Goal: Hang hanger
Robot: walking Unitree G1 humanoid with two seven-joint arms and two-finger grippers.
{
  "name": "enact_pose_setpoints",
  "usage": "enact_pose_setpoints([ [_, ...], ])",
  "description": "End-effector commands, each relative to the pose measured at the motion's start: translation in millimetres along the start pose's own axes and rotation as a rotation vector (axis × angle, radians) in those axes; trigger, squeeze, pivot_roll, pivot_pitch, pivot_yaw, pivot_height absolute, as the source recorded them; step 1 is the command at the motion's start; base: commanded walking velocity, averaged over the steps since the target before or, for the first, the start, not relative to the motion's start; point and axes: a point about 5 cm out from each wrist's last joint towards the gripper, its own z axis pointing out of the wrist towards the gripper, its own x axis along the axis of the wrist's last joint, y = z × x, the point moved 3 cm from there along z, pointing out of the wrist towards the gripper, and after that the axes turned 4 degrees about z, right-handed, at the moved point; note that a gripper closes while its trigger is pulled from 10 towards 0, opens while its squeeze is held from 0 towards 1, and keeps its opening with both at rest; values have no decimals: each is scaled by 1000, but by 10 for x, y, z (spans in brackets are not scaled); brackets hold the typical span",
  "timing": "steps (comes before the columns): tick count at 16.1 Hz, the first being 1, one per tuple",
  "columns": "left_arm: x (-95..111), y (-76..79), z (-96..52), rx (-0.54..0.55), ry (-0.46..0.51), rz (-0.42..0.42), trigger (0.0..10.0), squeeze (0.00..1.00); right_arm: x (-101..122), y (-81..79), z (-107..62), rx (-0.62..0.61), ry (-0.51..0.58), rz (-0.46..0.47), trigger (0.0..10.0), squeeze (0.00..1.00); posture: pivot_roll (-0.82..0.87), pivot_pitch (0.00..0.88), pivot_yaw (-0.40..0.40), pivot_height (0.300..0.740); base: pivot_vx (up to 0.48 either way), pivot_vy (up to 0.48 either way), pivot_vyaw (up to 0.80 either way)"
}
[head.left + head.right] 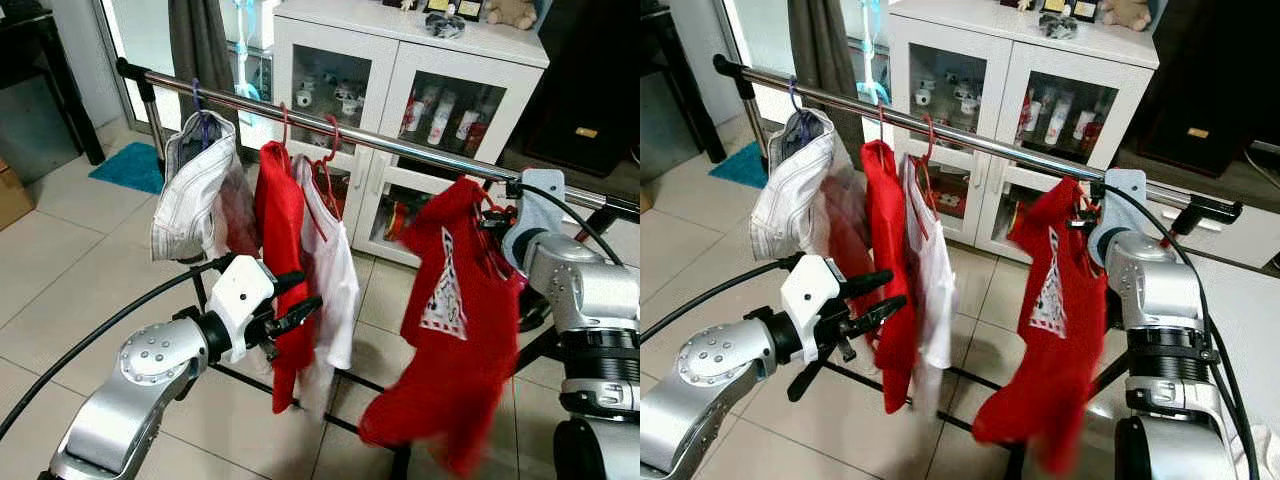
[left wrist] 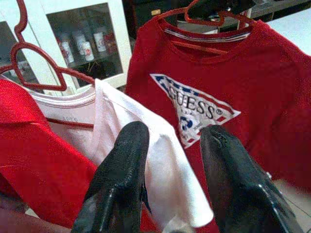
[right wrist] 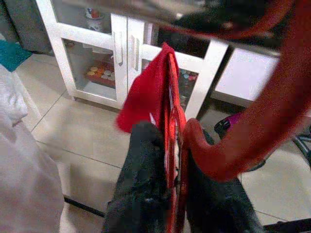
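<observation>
A silver clothes rail [image 1: 400, 140] runs across in front of me. On it hang a white-grey garment [image 1: 195, 195], a red garment [image 1: 280, 230] and a white shirt [image 1: 330, 260] on red hangers. My right gripper [image 3: 172, 160] is shut on a red hanger [image 3: 252, 111] carrying a red printed T-shirt [image 1: 455, 300], held up close under the rail at the right. The hook's contact with the rail is hidden. My left gripper [image 1: 295, 300] is open beside the red and white garments, holding nothing; in the left wrist view its fingers [image 2: 121, 179] frame the white shirt.
A white glass-door cabinet [image 1: 400, 90] stands behind the rail. The rack's black base bar [image 1: 340, 420] crosses the tiled floor below the clothes. A teal mat [image 1: 130, 165] lies at far left. Black cables [image 1: 100, 330] trail from both arms.
</observation>
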Motion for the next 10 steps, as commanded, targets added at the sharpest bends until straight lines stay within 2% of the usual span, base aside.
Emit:
enact_pose_setpoints([
  [1,39,48,14,-15,4,17,10000,0,70,72,-44,-3,12,10,10000,1000,-102,0,-103,740,0,0,0],
  [4,30,62,25,-17,3,15,10000,0,47,89,-73,12,-24,-26,10000,1000,-111,0,-108,740,0,0,0],
  [5,28,62,26,-15,1,16,10000,0,23,86,-83,22,-38,-37,10000,0,-110,0,-113,740,0,0,0],
  [10,14,72,36,-15,-3,17,10000,0,-98,93,-118,33,-76,-22,10000,0,-112,0,-113,740,0,0,0],
])
